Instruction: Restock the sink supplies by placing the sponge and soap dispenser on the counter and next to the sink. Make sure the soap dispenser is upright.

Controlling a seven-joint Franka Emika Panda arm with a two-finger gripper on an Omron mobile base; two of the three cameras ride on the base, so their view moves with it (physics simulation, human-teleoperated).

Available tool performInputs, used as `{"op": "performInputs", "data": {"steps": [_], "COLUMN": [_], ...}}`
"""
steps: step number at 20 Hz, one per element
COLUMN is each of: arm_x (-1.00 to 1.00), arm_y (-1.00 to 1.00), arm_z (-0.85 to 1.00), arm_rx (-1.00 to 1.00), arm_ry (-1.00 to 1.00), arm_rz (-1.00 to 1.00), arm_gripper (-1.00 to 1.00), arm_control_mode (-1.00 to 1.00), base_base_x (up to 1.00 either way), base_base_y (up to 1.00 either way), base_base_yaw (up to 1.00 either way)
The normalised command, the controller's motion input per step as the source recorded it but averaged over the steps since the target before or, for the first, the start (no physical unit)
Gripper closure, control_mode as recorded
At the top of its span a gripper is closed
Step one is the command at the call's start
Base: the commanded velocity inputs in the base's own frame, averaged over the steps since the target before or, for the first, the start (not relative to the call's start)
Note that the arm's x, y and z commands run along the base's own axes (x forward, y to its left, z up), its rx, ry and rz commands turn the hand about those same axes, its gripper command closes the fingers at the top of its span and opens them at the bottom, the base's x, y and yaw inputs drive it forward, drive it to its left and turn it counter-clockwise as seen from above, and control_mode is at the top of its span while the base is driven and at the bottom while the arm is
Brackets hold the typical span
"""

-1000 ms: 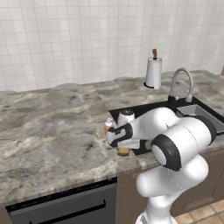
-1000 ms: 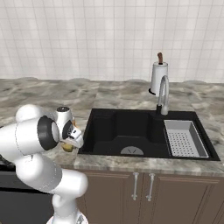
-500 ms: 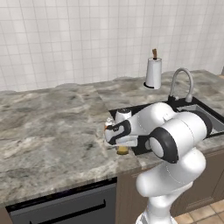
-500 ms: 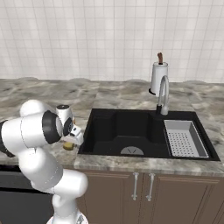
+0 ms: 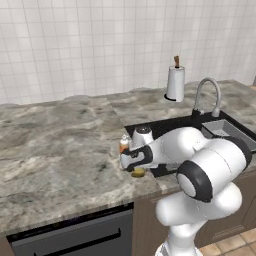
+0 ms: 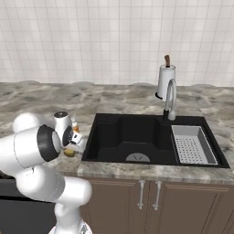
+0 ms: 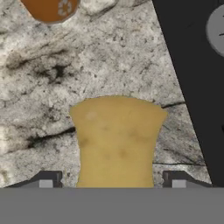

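Your gripper (image 7: 112,181) has its fingers apart, one on each side of the sponge (image 7: 117,142), which lies on the counter (image 7: 52,109) beside the sink (image 7: 192,65). Lift straight up, or you may bump the soap dispenser (image 5: 123,144) standing near and tip it.

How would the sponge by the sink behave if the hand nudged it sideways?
The sponge lies flat on the counter, so it would probably slide, not roll. It looks soft and light, likely squashing under a pinch. Its waisted outline may help grip.
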Motion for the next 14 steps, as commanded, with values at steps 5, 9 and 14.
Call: {"op": "performInputs", "data": {"steps": [5,9,14], "arm_x": [-0.36,-0.33,-0.41], "arm_y": [-0.05,-0.13,-0.15], "arm_z": [0.51,0.87,0.87], "arm_rx": [0.0,0.0,0.0], "arm_ry": [-0.17,-0.23,-0.19], "arm_rz": [0.0,0.0,0.0], "arm_gripper": [-1.0,-1.0,-1.0], "arm_control_mode": [-1.0,-1.0,-1.0], "base_base_x": [0.0,0.0,0.0], "base_base_y": [0.0,0.0,0.0], "base_base_yaw": [0.0,0.0,0.0]}}
